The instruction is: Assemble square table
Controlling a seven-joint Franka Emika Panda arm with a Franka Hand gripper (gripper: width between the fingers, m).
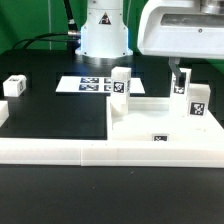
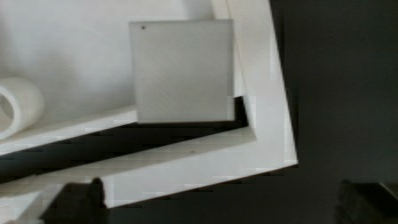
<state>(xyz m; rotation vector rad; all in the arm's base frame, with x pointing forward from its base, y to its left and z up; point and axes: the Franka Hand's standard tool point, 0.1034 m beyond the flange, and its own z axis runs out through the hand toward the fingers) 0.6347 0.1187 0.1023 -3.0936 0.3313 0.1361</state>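
Dark two-finger gripper (image 2: 222,205), spread wide and empty, hangs over a corner of the big white plastic square tabletop (image 1: 145,116), beside an upright small white tagged block leg (image 1: 197,103). That tabletop lies on the black table (image 1: 45,115), against the long white border rail (image 1: 60,152).

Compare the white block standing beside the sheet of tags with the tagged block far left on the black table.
The standing leg is upright and tall; the far-left leg lies low. The standing leg is on the tabletop; the far-left leg rests apart on the black table. Both are white with black-and-white tags.
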